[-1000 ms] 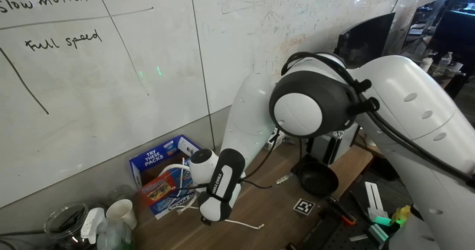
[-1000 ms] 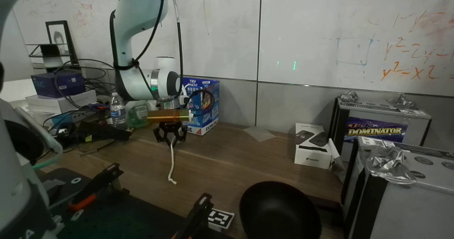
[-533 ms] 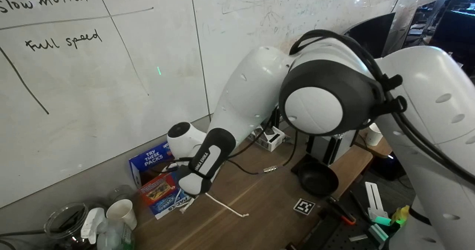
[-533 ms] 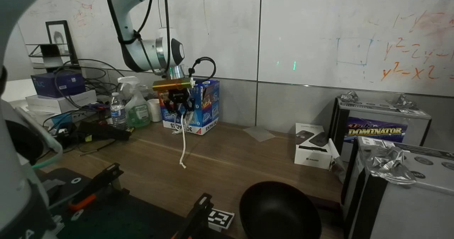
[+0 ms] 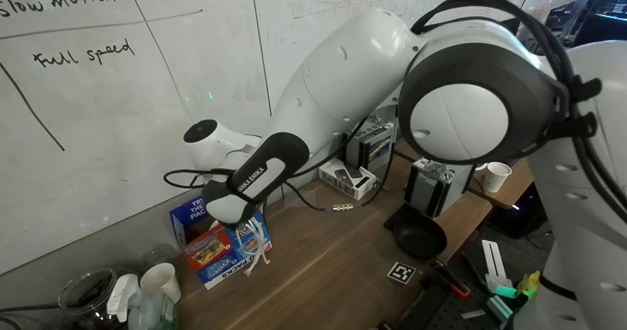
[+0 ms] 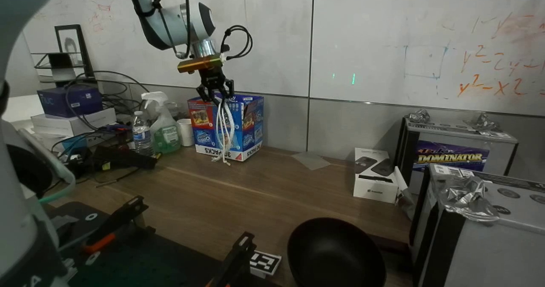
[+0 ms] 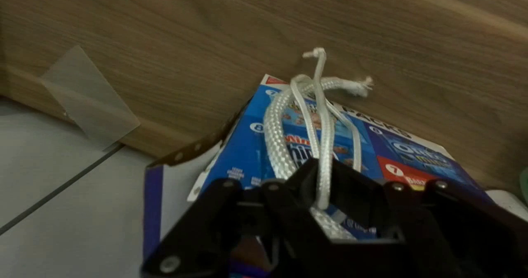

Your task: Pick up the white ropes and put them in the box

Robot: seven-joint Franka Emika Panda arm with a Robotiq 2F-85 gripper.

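Observation:
The white ropes [image 6: 225, 127] hang in loose loops from my gripper [image 6: 219, 101], which is shut on them above the front edge of the box. They also hang in front of the box in an exterior view [image 5: 253, 244], where the arm hides the gripper. The blue box [image 6: 251, 127] stands open-topped against the wall; its printed front also shows in an exterior view [image 5: 210, 249]. In the wrist view, the ropes [image 7: 326, 137] run between the closed fingertips [image 7: 317, 173], with the box's front [image 7: 241, 137] behind them. The fingers hide part of the opening.
A paper cup [image 6: 185, 131], green spray bottle [image 6: 165, 133] and water bottle [image 6: 141, 133] stand beside the box. A black bowl [image 6: 336, 253] sits near the front. A white phone box [image 6: 374, 189] and grey cases [image 6: 477, 227] stand farther along the table.
My gripper has risen and moved toward the box with the ropes. The rope end that hung out over the table now hangs close to the box's front.

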